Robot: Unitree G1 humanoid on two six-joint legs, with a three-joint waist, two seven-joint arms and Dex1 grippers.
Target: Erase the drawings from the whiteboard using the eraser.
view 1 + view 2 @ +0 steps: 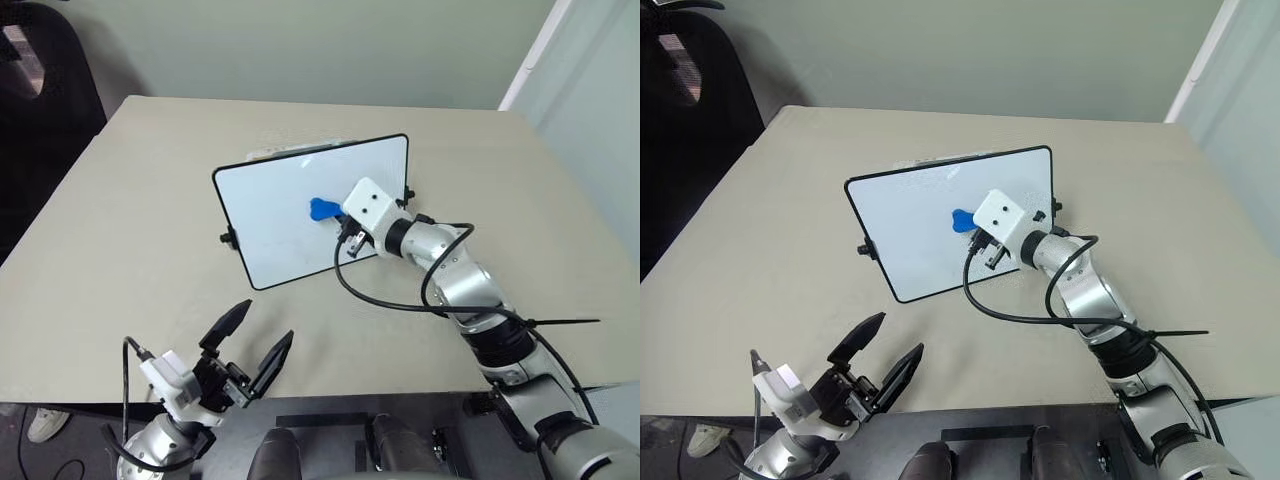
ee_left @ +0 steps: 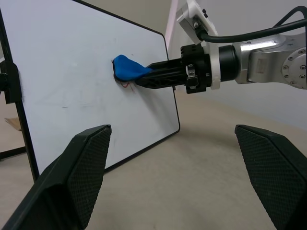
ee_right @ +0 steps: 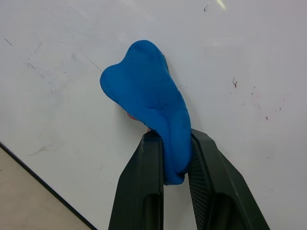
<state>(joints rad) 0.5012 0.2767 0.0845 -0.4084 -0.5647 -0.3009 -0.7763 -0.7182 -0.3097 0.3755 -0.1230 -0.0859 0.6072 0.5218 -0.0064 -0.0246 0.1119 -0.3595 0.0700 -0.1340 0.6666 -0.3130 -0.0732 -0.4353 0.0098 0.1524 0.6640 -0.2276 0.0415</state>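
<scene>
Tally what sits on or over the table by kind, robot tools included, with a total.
Whiteboard: 1
Blue eraser: 1
Red marker trace beside the eraser: 1
Robot tools: 2, left tool and right tool
Total: 5

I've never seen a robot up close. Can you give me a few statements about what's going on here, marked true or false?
1. The right pincer grips the blue eraser. True.
2. The eraser is pressed to the whiteboard. True.
3. The left pincer holds a red marker. False: it is open and holds nothing.
4. The whiteboard lies flat on the table. False: it stands tilted up on it.
5. A trace of red drawing shows at the eraser's edge. True.
</scene>
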